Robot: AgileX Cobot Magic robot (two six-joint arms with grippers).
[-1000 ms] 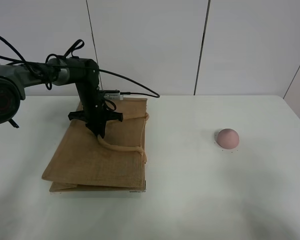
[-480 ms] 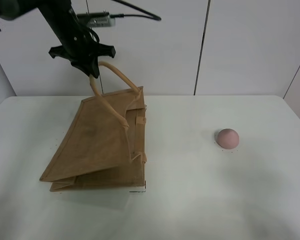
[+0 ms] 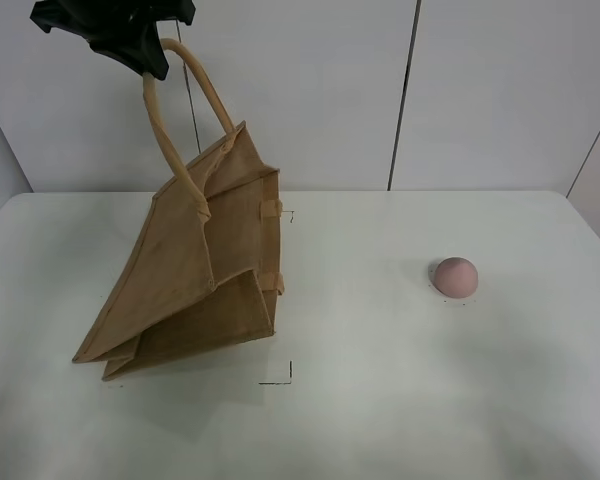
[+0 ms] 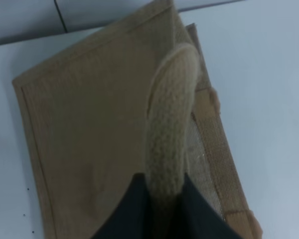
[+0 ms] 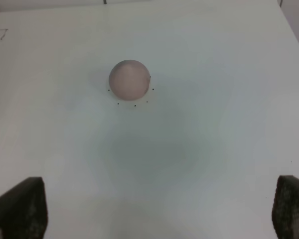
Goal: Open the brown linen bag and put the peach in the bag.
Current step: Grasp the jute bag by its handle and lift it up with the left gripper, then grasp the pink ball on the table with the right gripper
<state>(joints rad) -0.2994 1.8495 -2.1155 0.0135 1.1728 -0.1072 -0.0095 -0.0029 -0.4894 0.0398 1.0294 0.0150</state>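
Observation:
The brown linen bag (image 3: 195, 275) is lifted by one beige loop handle (image 3: 175, 110), tilted, its lower left edge still on the white table (image 3: 380, 400). My left gripper (image 3: 145, 55) is shut on that handle at the top left of the high view. In the left wrist view the handle (image 4: 169, 129) runs between the dark fingers (image 4: 134, 209) with the bag (image 4: 89, 139) below. The pink peach (image 3: 454, 276) sits on the table at the right. In the right wrist view the peach (image 5: 130, 79) lies ahead of my open right gripper (image 5: 159, 211), whose fingertips (image 5: 20, 206) show far apart.
Small black corner marks (image 3: 280, 375) are on the table beside the bag. White wall panels (image 3: 480, 90) stand behind the table. The right arm is out of the high view.
My left gripper has risen with the handle, from low on the flat bag to high above the table. The bag has been pulled up from lying flat to tilted and partly open.

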